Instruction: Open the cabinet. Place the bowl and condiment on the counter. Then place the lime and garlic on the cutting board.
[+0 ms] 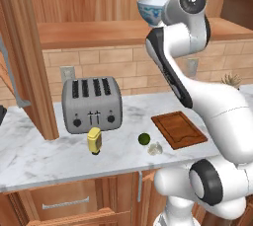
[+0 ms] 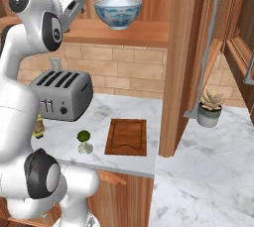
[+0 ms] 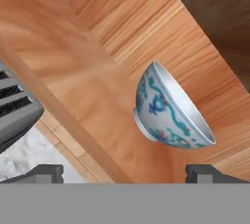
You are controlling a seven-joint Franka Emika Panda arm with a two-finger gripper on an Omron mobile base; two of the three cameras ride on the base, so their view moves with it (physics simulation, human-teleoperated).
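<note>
The cabinet stands open, its door [image 1: 27, 57] swung out, and the white and blue-patterned bowl [image 2: 118, 13] sits upright on its shelf [image 2: 144, 31]. My gripper [image 3: 124, 174] is open and empty. It hangs in front of the shelf to the bowl's [image 3: 171, 110] left, a short way off and not touching it. The yellow condiment [image 1: 94, 140] stands on the marble counter [image 1: 39, 151] in front of the toaster. The lime [image 1: 144, 138] and the garlic [image 1: 155, 148] lie on the counter just left of the cutting board [image 1: 178, 129], which is bare.
A silver toaster [image 1: 92, 104] stands against the brick backsplash under the shelf. The other open cabinet door [image 2: 181, 62] juts out right of the board. A small potted plant [image 2: 211, 107] sits beyond it. Lower drawers [image 1: 64, 203] run under the counter.
</note>
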